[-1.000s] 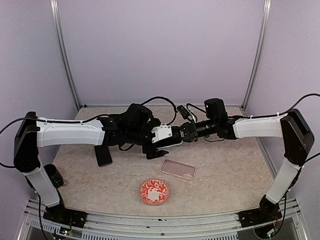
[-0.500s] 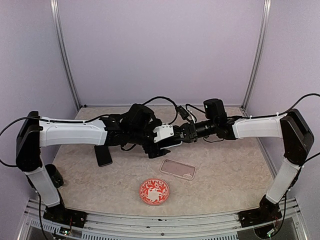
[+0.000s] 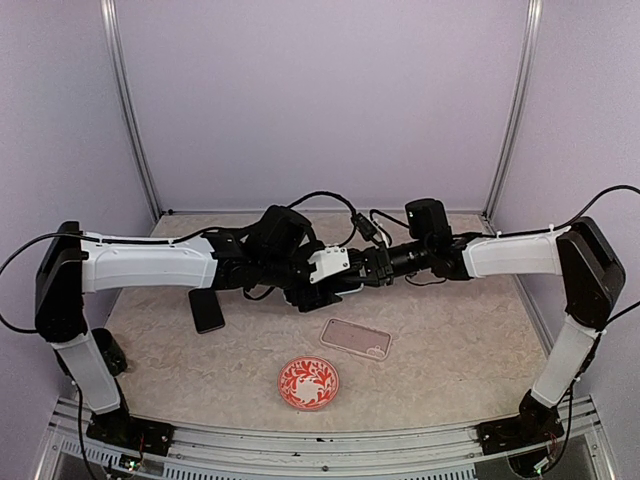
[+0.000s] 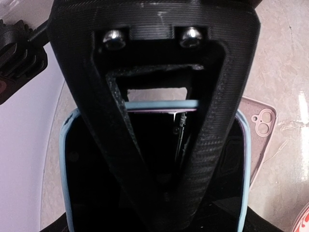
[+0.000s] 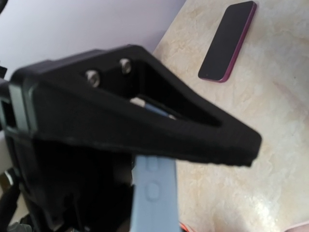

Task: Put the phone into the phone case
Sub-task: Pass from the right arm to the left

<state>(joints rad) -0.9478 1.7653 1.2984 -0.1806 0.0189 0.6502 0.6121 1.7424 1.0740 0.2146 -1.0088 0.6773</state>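
Note:
A black-faced phone-shaped thing with a light blue case rim is held in mid-air between both grippers above the table's middle. My left gripper is shut on it, one finger lying across its dark face. My right gripper is shut on its light blue edge, where button bumps show. A dark phone with a magenta edge lies flat on the table at left, and also shows in the right wrist view. A pink translucent case lies flat below the grippers and shows in the left wrist view.
A red patterned plate sits near the front, just left of the pink case. A small black cylinder stands by the left arm's base. Cables loop behind the grippers. The enclosure's walls and posts bound the table.
Both grippers have barely moved, and the left gripper has closed on the blue-rimmed thing. The things on the table have not moved.

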